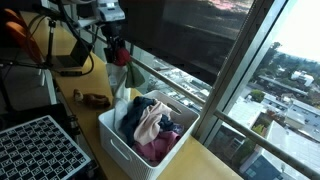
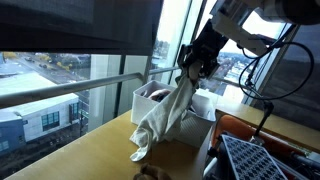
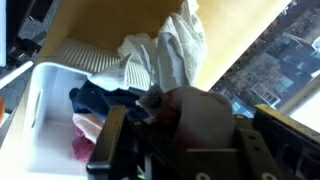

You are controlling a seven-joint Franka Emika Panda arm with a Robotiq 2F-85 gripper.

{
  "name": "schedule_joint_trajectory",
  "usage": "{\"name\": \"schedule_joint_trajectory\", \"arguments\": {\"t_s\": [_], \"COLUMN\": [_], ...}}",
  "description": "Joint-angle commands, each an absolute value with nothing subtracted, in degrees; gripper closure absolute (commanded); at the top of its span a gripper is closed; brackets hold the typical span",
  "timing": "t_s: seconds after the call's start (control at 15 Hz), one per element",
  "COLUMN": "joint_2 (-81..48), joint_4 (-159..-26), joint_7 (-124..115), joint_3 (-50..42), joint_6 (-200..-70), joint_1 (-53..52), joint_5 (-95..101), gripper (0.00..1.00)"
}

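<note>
The wooden desk [image 1: 215, 160] runs along the window and carries a white basket [image 1: 125, 150], which is the largest thing on it. A cream cloth [image 2: 165, 120] is out of the basket: in an exterior view it hangs from the hand down past the outside wall, and its lower end lies on the desk in front of the basket. The wrist view shows the same cloth [image 3: 175, 50] beyond the basket's far edge. Inside the basket lies a heap of clothes [image 1: 150, 125], with a dark blue piece on top and a pink one low against the wall. A dark red part of the cream cloth is held in the air above and just behind the basket's rim. The hand [image 1: 117, 50] is clamped together on this red part. As things lie, one piece hangs from the hand, and the rest are in the basket.
</note>
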State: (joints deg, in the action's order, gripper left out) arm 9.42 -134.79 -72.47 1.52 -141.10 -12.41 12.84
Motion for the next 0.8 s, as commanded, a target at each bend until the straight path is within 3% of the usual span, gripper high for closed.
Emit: {"name": "schedule_joint_trajectory", "arguments": {"t_s": [0.0,0.33,0.73], "joint_2": [17.7,22.0,17.9], "joint_4": [-130.8,-117.9,-99.6], "joint_7": [-72.2,-68.7,-63.2], "joint_3": [4.5,5.0,3.5], "joint_6": [-133.5,-120.8,-110.0], "joint_1": [-6.1,1.2,7.3], "joint_5": [14.1,14.4,16.2], "gripper": [1.00,1.00,1.00]}}
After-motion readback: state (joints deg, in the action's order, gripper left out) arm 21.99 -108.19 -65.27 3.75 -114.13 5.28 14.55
